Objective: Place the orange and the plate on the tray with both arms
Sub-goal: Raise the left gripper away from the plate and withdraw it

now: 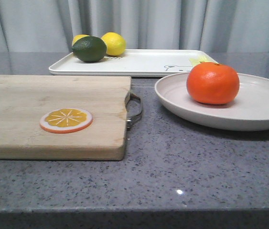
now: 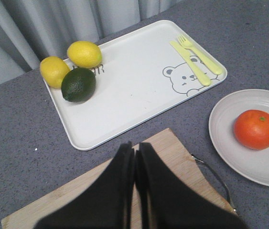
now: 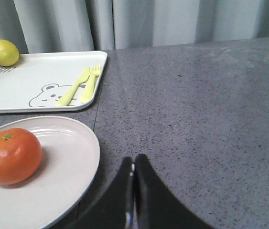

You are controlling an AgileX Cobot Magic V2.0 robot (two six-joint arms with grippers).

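Observation:
The orange (image 1: 213, 83) rests on the off-white plate (image 1: 263, 107) at the right of the table; it also shows as the orange (image 2: 256, 129) on the plate (image 2: 230, 143), and as the orange (image 3: 10, 155) on the plate (image 3: 72, 162). Behind them lies the white tray (image 1: 144, 62), seen with its bear drawing as the tray (image 2: 134, 90) and the tray (image 3: 24, 81). My left gripper (image 2: 134, 148) hangs shut and empty over the cutting board. My right gripper (image 3: 133, 160) is shut and empty above the bare table beside the plate's rim. Neither gripper shows in the front view.
A wooden cutting board (image 1: 43, 109) with a metal handle (image 1: 135, 109) carries an orange slice (image 1: 66, 119) at the left. On the tray sit two lemons (image 2: 84, 54), a lime (image 2: 78, 84) and a yellow-green fork and knife (image 2: 196, 62). Grey curtains hang behind the table.

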